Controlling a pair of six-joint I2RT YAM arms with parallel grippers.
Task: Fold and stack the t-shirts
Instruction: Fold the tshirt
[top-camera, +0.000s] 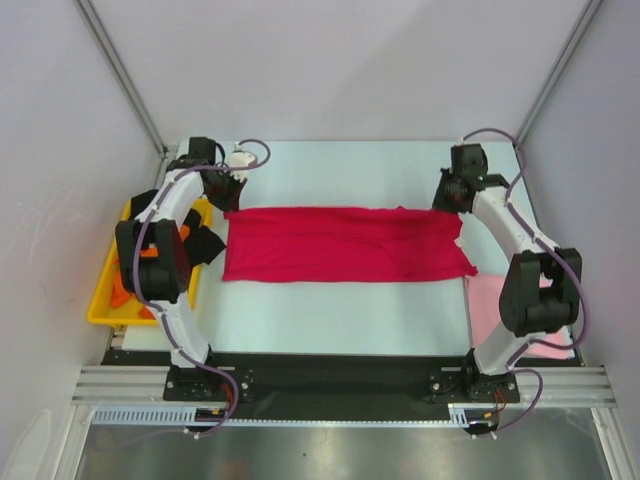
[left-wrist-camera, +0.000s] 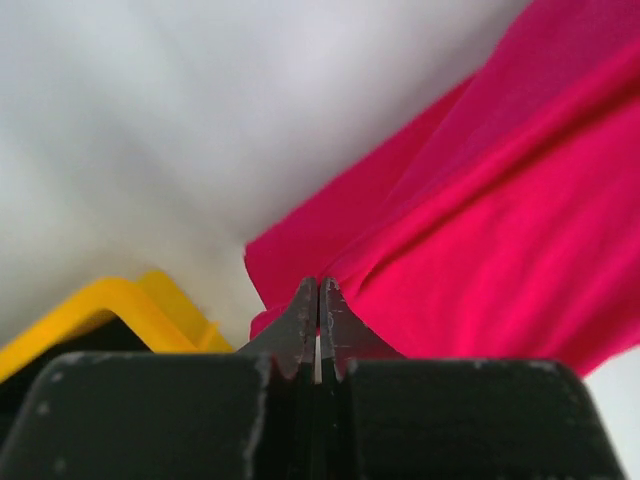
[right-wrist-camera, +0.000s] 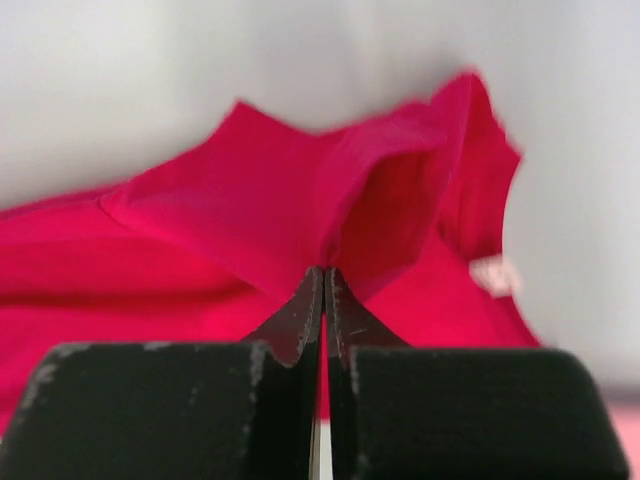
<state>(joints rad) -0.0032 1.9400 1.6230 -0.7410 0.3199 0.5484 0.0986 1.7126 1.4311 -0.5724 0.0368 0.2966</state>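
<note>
Crimson red cloth t-shirt (top-camera: 345, 245) — part-folded, corners pinched between closed fingertips of left gripper (left-wrist-camera: 318, 288) and right gripper (right-wrist-camera: 323, 275); stacking pending.

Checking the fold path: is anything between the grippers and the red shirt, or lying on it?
Nothing visible. The left gripper and right gripper pinch the far corners of the crimson shirt; nothing lies on it.

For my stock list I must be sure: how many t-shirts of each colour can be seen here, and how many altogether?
crimson red t-shirt, spread on the table: 1
orange t-shirt, in the yellow tray: 1
black t-shirt, in the tray: 1
pale pink t-shirt, near the right arm's base: 1
Total: 4
</note>
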